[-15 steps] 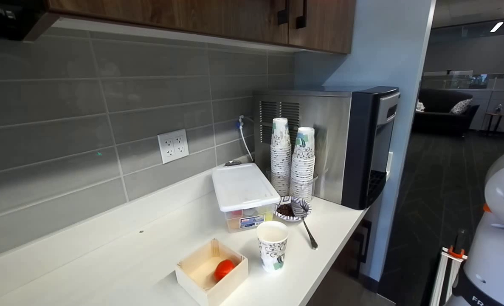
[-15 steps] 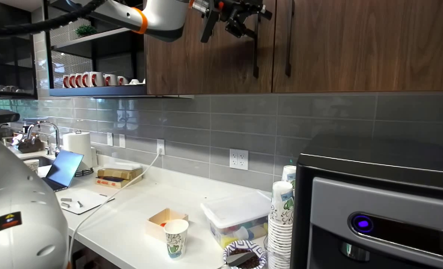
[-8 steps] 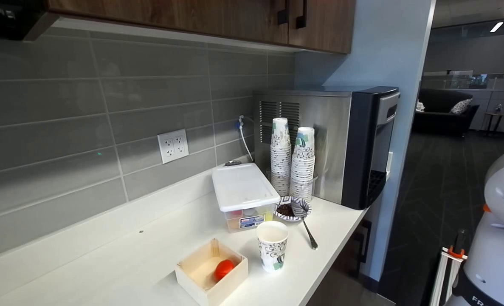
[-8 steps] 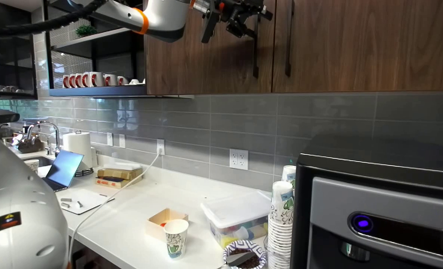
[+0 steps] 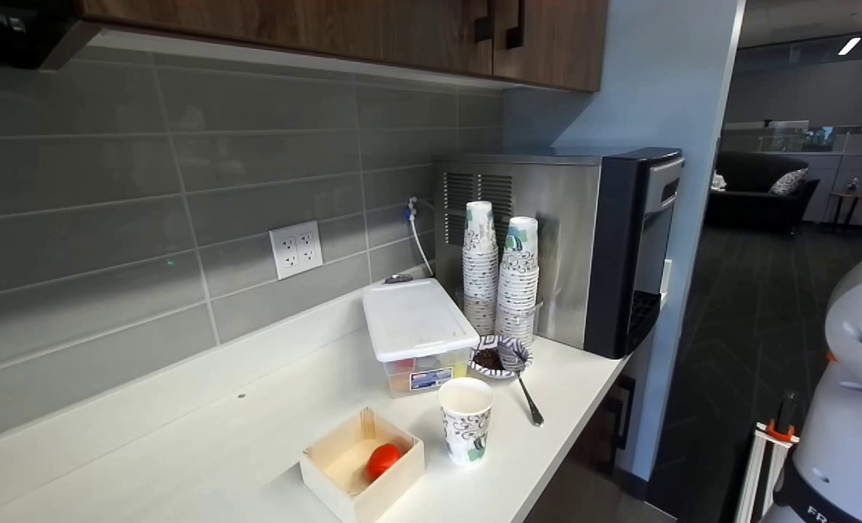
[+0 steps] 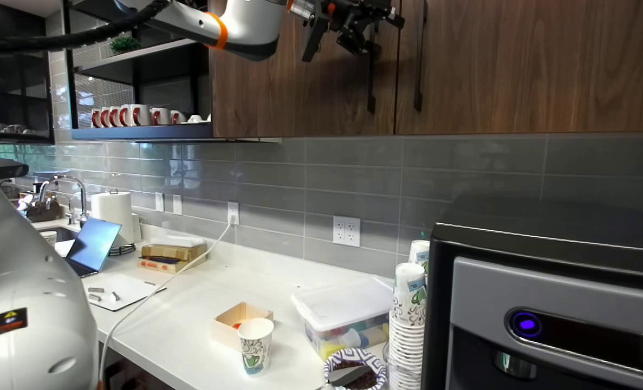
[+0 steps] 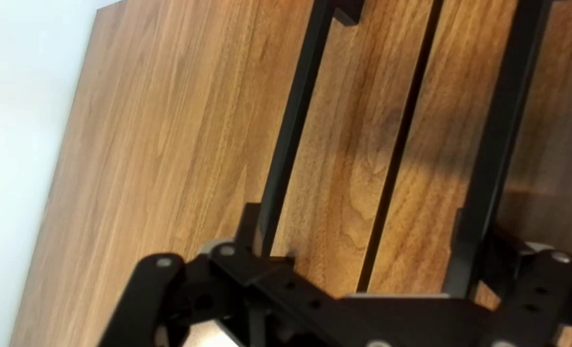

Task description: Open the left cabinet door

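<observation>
Brown wood-grain faces the left cabinet door [image 6: 302, 97], closed above the worktop [image 6: 202, 298], with the jaws spread apart at its black handle [image 6: 371, 86], contact unclear. A pull could snag the neighbouring handle [image 6: 420, 59], standing so near, or slip without a firm hold. The arm [image 6: 251, 27] stretches high across the door, angled slightly downward.

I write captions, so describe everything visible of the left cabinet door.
The left cabinet door is flat, brown and wood-grained, above the counter. A black, upright bar handle runs near its right edge. The door looks closed; its top is cropped in both exterior views. The gripper overlaps the handle in an exterior view, but contact is unclear.
</observation>
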